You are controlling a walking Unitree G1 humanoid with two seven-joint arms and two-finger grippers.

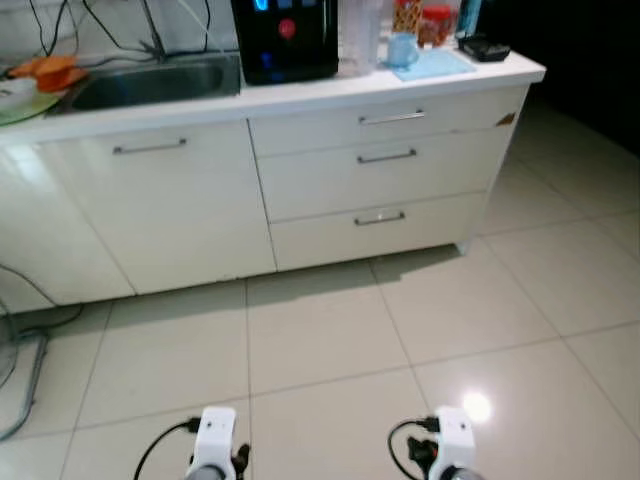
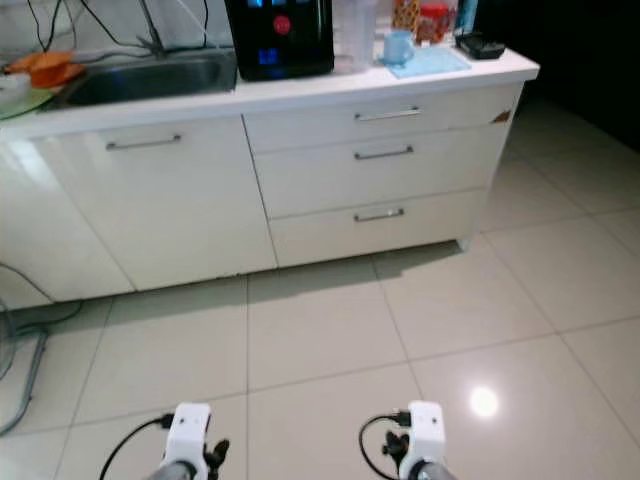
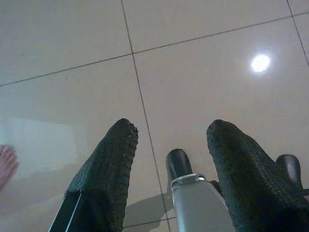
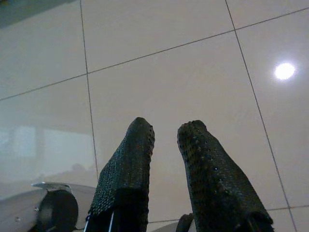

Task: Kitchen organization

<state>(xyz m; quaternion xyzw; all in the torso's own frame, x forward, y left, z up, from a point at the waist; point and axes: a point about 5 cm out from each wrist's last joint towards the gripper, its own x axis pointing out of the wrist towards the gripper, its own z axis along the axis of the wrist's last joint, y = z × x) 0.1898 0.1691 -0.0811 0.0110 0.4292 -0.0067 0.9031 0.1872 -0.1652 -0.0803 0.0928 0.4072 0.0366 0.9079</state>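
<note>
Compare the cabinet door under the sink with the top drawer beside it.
The cabinet door is one tall panel running nearly down to the floor; the top drawer is a short, wide front stacked above two more drawers. The door's front looks unmarked, while the drawer has a small brownish chip at its right end. The door sits below the sink, the drawer below the black appliance. Both are white, shut, with slim horizontal metal handles.

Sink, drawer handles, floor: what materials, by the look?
Sink: likely stainless steel, dull grey metallic sheen. Drawer handles: apparently brushed metal, thin silvery bars. Floor: glossy glazed tile, probably ceramic; grout lines and a mirrored lamp spot show.
</note>
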